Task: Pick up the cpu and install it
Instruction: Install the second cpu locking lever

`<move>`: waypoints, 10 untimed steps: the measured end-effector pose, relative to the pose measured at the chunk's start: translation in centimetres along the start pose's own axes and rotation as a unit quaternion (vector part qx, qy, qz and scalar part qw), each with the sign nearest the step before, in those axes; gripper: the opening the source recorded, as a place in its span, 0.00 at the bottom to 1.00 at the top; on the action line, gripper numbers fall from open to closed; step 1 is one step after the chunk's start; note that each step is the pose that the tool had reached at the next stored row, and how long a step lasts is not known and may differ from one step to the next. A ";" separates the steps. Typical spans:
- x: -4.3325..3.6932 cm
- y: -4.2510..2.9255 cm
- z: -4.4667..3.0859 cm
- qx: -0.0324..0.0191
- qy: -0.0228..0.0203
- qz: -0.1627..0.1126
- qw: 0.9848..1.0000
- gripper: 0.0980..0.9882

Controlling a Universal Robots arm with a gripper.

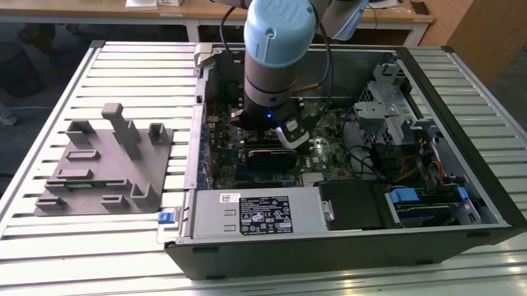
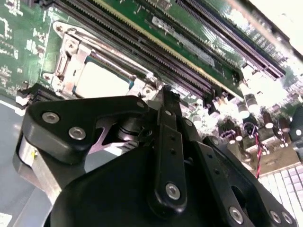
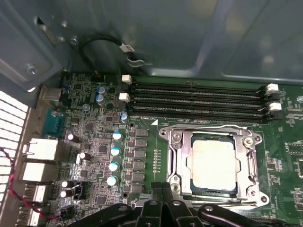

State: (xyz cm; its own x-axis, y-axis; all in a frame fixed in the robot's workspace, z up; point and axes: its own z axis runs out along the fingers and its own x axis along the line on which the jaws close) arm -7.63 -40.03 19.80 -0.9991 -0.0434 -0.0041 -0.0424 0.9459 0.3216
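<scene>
A big table (image 1: 123,246) made of pale metal slats fills the room, with wooden desks behind it. In the exterior view, an open computer case (image 1: 346,246) lies on this table, and a grey plastic holder (image 1: 107,166) sits on the slats toward the exterior view's left, well apart from the case. The arm (image 1: 276,55) reaches down into the case, over the green board (image 1: 329,123). A grey metal box (image 1: 259,213) with a white label sits inside the case at its near wall. In the second wrist view, the black gripper (image 2: 165,94) is close to the camera and its fingers (image 2: 166,142) look pressed together with nothing between them. Just past the tips is the cpu (image 2: 102,80), pale and shiny, lying flat in its socket frame (image 2: 66,52). In the first wrist view, the cpu (image 3: 211,163) sits inside the metal socket frame (image 3: 177,156) on the board, beside the long black memory slots (image 3: 199,101). The gripper (image 3: 162,189) tips are together, just beside the frame's edge and not touching the chip.
</scene>
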 end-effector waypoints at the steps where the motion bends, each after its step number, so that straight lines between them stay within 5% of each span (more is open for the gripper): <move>1: 0.00 0.05 -0.16 0.000 0.000 0.000 1.000 0.01; 10: -0.01 0.32 -0.96 -0.001 0.000 0.000 1.000 0.01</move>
State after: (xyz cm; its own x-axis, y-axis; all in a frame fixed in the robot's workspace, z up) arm -7.63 -40.04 20.82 -0.9990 -0.0434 -0.0041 -0.0424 0.9453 0.3235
